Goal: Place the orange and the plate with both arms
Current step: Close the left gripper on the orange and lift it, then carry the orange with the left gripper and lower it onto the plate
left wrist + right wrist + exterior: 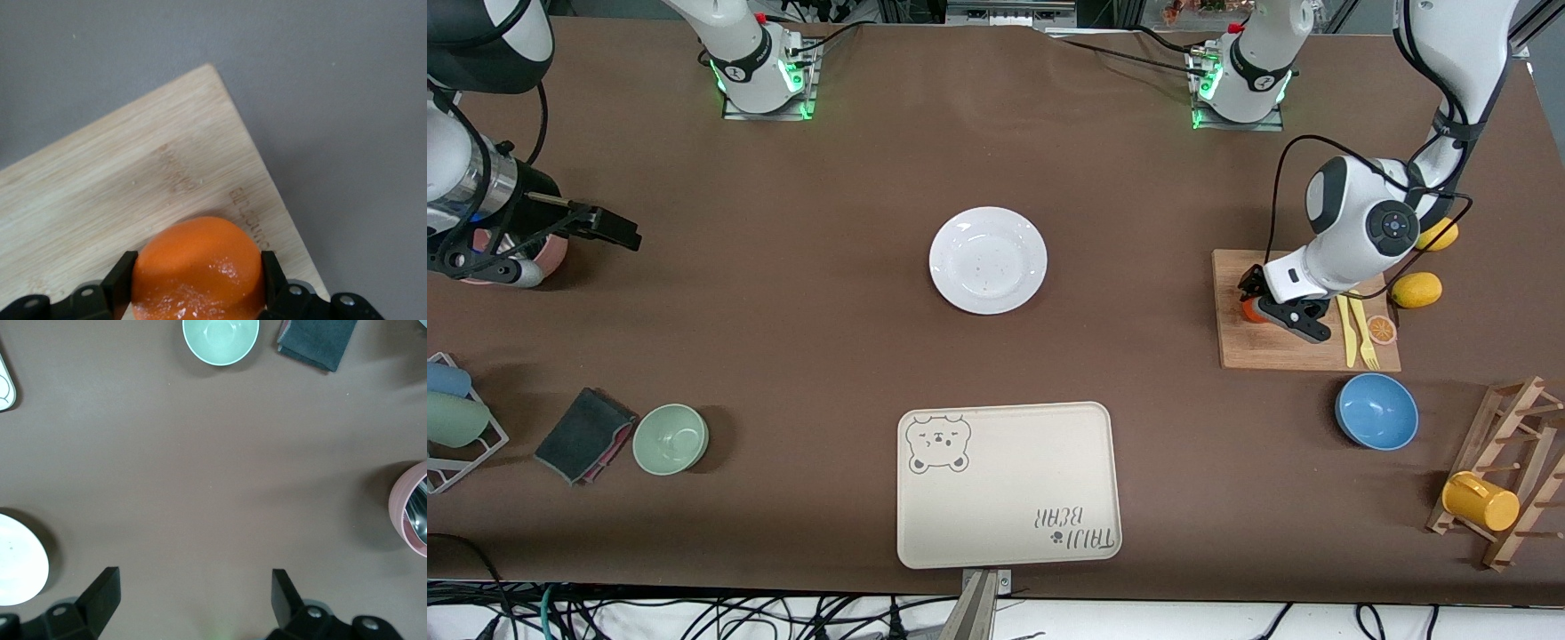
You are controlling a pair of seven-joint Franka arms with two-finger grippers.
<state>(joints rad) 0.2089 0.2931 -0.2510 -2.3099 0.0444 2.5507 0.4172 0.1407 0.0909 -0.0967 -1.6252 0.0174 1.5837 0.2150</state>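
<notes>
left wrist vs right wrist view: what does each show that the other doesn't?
Only the left wrist view: the left end effector shut on the orange, over the wooden cutting board.
Only the right wrist view: the right end effector open over bare table, the green bowl, the dark folded cloth, a pink-rimmed bowl, the white plate's edge and the cream tray's corner.
Both: the brown tablecloth and nothing else.

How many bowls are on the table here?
3: a green bowl beside the folded cloth, a blue bowl nearer the camera than the cutting board, and a pink bowl partly hidden under the right arm.
</notes>
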